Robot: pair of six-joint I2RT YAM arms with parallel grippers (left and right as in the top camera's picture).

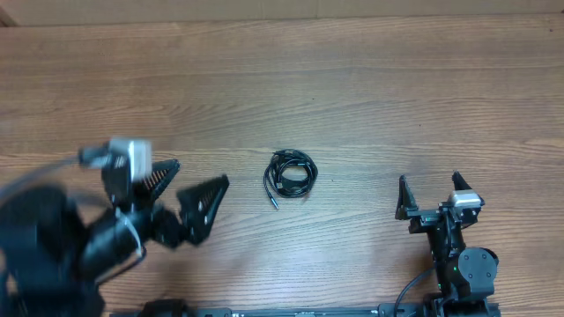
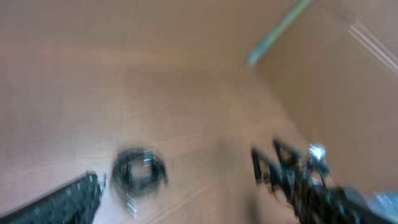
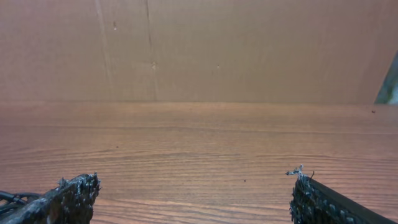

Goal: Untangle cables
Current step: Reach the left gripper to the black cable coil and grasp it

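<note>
The left gripper point(image 1: 201, 173) is wide open and holds nothing. Its two toothed fingers point(image 1: 208, 201) spread apart high above the table point(image 1: 352, 88), and they point to the cables point(image 1: 289, 174). The gripper is well above the cables and does not touch them. This arm looks blurred in the overhead view, and the picture from its own wrist camera is also blurred.

The right gripper point(image 1: 429, 180) is open too, and it is empty. It stands at the right side of the table, well apart from the cables, with its fingers pointing to the far edge. In the right wrist view the two finger tips point(image 3: 73, 191) are far from each other, and between them only bare wood shows.

The cables lie on the table about in the middle, between the two grippers and closer to the left one. They are thin black cords, wound into one small round bundle. One short end with a small plug point(image 1: 274, 202) comes out at the lower left of the bundle. In the left wrist view the bundle appears as a dark ring just beside one finger.
</note>
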